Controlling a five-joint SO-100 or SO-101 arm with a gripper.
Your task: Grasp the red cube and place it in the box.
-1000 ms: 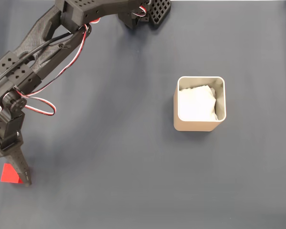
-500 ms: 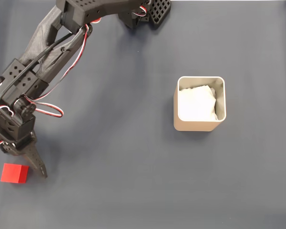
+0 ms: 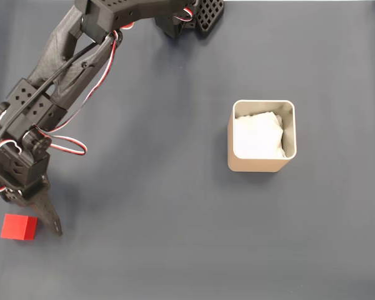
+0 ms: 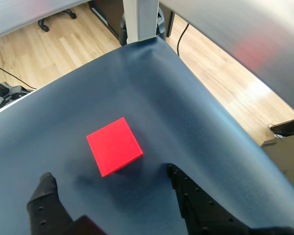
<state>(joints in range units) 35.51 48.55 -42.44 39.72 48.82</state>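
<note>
The red cube [image 3: 19, 227] lies on the dark mat at the far lower left of the fixed view, all of its top showing. My gripper [image 3: 23, 215] hangs over it, open; one black finger [image 3: 52, 220] points down just right of the cube. In the wrist view the red cube [image 4: 114, 145] sits slightly ahead of my gripper [image 4: 109, 178] and in line with the gap between the black fingertips [image 4: 44, 185], untouched. The beige box [image 3: 256, 165] stands upright far to the right, with crumpled white paper [image 3: 257, 134] inside.
The black arm runs diagonally from its base [image 3: 194, 19] at the top edge down to the left, with red and white wires [image 3: 69, 147] looping off it. In the wrist view the mat's edge [image 4: 210, 103] drops off to wooden floor [image 4: 235, 88] well beyond the cube.
A second ago a finger overlapped the cube's right side. The gripper has since shifted right and up, and the whole cube shows. Little has moved in the last half second.
</note>
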